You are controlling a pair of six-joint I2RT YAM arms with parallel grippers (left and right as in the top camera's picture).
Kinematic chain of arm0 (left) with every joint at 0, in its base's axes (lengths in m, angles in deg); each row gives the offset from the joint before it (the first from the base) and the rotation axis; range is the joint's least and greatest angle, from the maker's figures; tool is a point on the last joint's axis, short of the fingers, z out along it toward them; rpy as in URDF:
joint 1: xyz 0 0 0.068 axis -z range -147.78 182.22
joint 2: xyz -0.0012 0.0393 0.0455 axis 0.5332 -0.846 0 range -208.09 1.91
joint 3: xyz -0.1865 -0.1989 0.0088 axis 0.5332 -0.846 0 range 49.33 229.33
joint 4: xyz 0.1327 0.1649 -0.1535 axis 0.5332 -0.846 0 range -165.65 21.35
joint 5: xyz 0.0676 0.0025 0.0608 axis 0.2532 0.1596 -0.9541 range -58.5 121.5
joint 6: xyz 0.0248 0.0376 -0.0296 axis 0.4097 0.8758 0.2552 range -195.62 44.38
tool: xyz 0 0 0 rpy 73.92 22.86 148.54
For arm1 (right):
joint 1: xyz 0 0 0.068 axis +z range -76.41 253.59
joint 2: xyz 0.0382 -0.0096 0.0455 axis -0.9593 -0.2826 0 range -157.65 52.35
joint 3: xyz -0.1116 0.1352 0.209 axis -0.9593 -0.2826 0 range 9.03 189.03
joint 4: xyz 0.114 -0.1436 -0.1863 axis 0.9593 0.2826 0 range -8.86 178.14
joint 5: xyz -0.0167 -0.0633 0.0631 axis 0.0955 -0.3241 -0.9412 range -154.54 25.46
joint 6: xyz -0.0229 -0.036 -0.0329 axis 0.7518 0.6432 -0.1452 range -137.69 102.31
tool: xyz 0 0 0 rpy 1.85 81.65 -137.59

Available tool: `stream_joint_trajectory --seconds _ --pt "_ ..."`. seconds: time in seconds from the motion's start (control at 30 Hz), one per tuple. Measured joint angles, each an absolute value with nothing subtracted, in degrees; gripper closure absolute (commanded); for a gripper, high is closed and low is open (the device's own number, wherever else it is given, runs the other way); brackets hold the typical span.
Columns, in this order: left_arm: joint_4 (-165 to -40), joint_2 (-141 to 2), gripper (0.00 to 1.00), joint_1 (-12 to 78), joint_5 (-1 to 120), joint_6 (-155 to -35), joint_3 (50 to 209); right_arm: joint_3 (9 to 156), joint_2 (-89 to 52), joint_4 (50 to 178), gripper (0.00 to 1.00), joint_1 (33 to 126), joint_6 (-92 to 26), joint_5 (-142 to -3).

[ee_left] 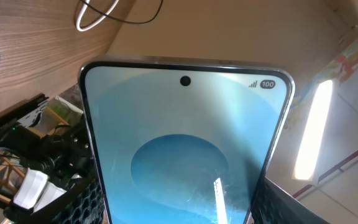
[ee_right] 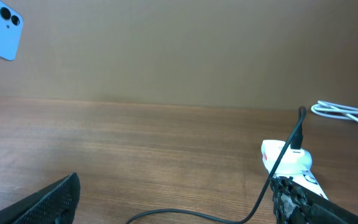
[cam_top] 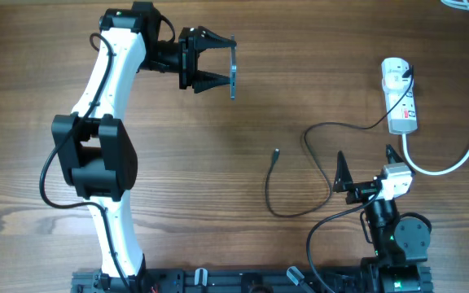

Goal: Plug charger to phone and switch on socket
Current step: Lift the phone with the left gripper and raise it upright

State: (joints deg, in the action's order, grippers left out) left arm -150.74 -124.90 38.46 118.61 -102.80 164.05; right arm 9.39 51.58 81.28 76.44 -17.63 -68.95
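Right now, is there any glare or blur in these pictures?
Left wrist: a strip lamp glows bright and leaves a white streak on the phone screen. Overhead: even light, sharp. Right wrist: its own fingers show dark, with little detail.

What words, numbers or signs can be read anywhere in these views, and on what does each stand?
"100", in a small dark badge with signal bars beside it: top right corner of the lit screen of the pale-framed teal-screened smartphone.
Small marks on the white elongated power strip: too small and blurred to read.
No other text is legible in any view.
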Motion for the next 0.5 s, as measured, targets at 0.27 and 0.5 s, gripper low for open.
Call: stream_joint_trajectory --seconds 0.27,0.5 --pt "-152.0 -124.9 0.40 37.4 118.6 -102.8 164.0 9.4 51.6 81.3 0.00 76.4 -17.6 -68.9" --pt "-152.1 -124.9 0.40 37.4 118.6 -102.8 164.0 9.4 51.6 81.3 0.00 76.4 -17.6 -68.9"
